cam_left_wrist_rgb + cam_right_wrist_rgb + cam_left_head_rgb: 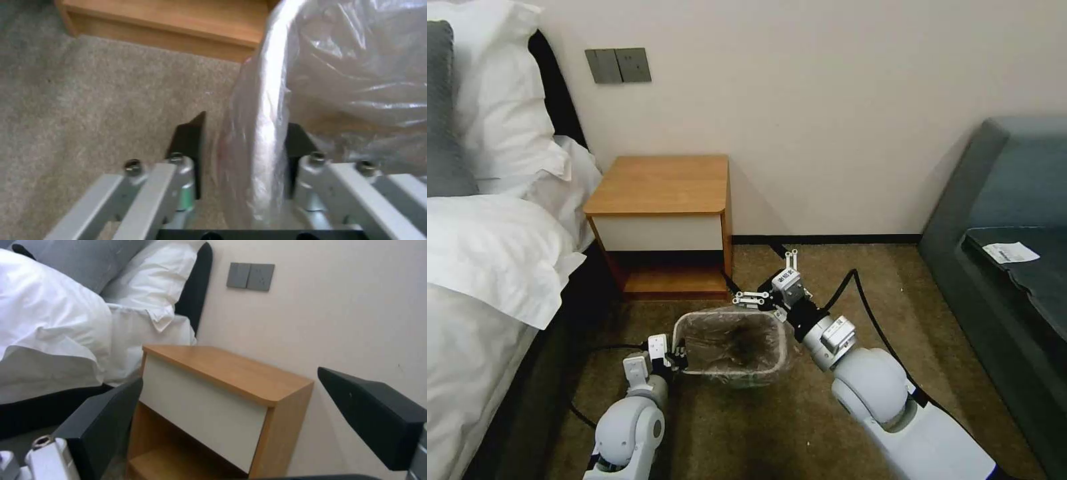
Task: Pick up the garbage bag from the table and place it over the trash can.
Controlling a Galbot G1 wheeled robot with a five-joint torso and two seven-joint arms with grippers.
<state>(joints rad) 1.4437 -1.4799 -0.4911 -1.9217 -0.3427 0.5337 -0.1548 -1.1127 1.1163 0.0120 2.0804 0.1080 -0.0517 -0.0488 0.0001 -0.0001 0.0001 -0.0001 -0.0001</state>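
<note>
Already lined: garbage bag point(730, 343) drapes trash can point(784, 360)
Left tool point(242, 153): straddles bagged rim; contact uncertain
Right tool point(770, 280): spread, empty
Next: release, withdraw; avoid dragging film

Hotel-room vibes here: a bed with white pillows point(487, 107) and a rumpled white duvet point(487, 267) on the left, grey wall switches point(618, 65) above, brownish carpet point(800, 427), and a dark teal sofa point(1007, 200) with a paper slip point(1010, 253) on it.
</note>
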